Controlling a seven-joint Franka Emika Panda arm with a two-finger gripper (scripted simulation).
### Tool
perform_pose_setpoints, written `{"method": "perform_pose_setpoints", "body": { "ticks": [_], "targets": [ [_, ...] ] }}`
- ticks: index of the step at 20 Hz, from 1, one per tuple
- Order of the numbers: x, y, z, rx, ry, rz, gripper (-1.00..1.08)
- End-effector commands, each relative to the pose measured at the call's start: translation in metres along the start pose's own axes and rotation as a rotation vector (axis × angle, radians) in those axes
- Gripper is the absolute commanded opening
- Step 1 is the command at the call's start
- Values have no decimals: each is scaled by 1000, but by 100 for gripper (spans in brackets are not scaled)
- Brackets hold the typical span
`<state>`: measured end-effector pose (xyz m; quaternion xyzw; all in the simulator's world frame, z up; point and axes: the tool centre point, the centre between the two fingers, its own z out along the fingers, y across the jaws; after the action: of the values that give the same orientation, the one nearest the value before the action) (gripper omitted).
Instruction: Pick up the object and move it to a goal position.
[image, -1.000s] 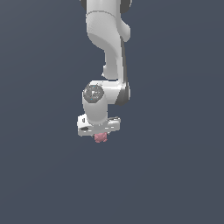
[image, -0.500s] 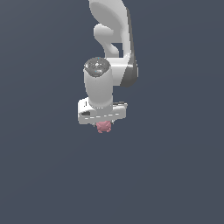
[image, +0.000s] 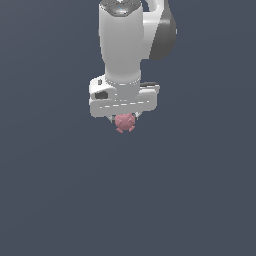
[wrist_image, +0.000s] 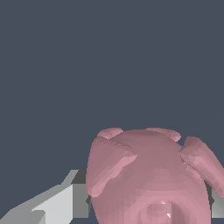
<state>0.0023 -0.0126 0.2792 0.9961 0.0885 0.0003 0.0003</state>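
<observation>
The object (image: 124, 122) is a small pink lumpy thing with little knobs. It hangs just under the white gripper (image: 124, 119) in the exterior view, held off the ground. In the wrist view the pink object (wrist_image: 151, 179) fills the space between the two fingers; one grey-white finger (wrist_image: 65, 199) presses on its side and the other shows only as a sliver at the frame edge. The gripper is shut on the object. The fingertips are mostly hidden by the hand in the exterior view.
The white arm (image: 122, 40) rises straight up out of the exterior view's top. All around is a plain dark grey-blue ground (image: 50, 200) with no other objects or goal marker in view.
The arm has swung and the gripper with the pink object has risen in the exterior view, looking larger. The object stays clamped in the fingers.
</observation>
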Motion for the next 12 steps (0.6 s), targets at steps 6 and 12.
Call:
{"method": "perform_pose_setpoints", "body": {
  "ticks": [6, 12],
  "targets": [
    [-4, -20, -83, 0, -1, 0, -100],
    [-4, -30, -127, 0, -1, 0, -100]
  ]
}}
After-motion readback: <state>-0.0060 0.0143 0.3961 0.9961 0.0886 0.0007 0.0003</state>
